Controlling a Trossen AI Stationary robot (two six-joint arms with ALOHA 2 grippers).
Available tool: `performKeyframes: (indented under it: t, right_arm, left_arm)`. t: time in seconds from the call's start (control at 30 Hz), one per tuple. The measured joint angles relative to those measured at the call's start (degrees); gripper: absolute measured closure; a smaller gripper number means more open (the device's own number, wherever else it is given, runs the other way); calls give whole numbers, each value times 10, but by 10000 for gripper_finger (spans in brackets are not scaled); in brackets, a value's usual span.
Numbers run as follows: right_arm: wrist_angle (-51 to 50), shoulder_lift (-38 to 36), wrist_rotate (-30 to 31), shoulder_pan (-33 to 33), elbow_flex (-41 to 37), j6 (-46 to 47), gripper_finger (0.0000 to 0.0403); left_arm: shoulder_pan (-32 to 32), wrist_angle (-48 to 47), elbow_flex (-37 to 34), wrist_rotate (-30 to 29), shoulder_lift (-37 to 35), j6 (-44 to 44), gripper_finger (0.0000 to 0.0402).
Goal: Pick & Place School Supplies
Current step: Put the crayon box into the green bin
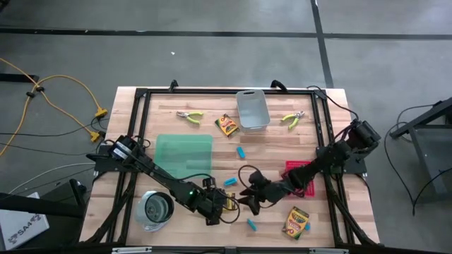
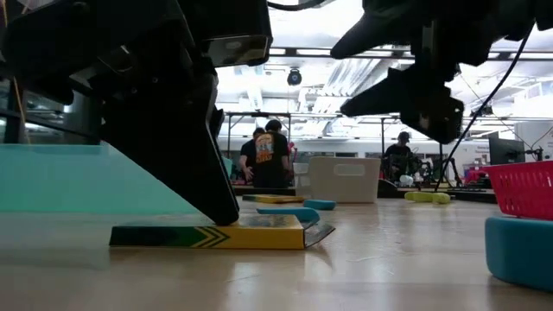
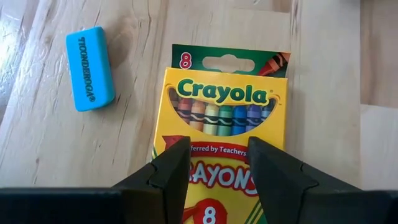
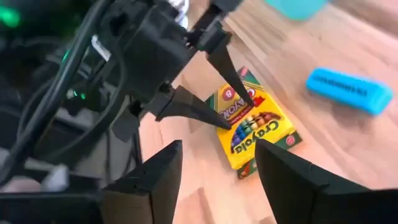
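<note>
A yellow-and-green crayon box lies flat on the wooden table near its front middle; it also shows in the low view. My left gripper is open, with both fingertips down on the box. My right gripper is open and empty, hovering just right of it and facing the box. A light-blue block lies beside the box. Two more crayon boxes, other blue blocks and two plier-like tools lie apart on the table. My left gripper stands with its two open fingertips on the printed top face of the crayon box, toward one end. The fingers come slanting down from above. The box lies flat on the table and is not pinched.
A grey bin stands at the far middle, a green mat at the left centre, a red tray at the right and a round metal cup at the front left. People stand in the room beyond the table.
</note>
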Motion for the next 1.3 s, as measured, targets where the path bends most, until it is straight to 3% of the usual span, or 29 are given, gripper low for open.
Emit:
performKeyframes:
  t: [0.2,0.53,0.73,0.9,1.07,1.3]
  right_arm:
    - [-13,0,-54,-18,0,132,222]
    - [-8,9,-89,-33,0,214,247]
    - [-35,56,-182,-56,46,203,250]
    - [-188,111,-261,-77,149,151,250]
    - [-229,129,-230,-81,189,121,250]
    - [-244,129,-168,-77,189,155,250]
  left_arm:
    - [-1,-1,0,-4,0,1,243]
    - [-7,-3,0,-21,0,1,243]
    - [-7,-4,0,-22,0,5,243]
    - [-7,-5,0,-22,0,13,243]
    - [-13,-2,0,-27,0,14,243]
    - [-13,2,-1,-29,0,7,243]
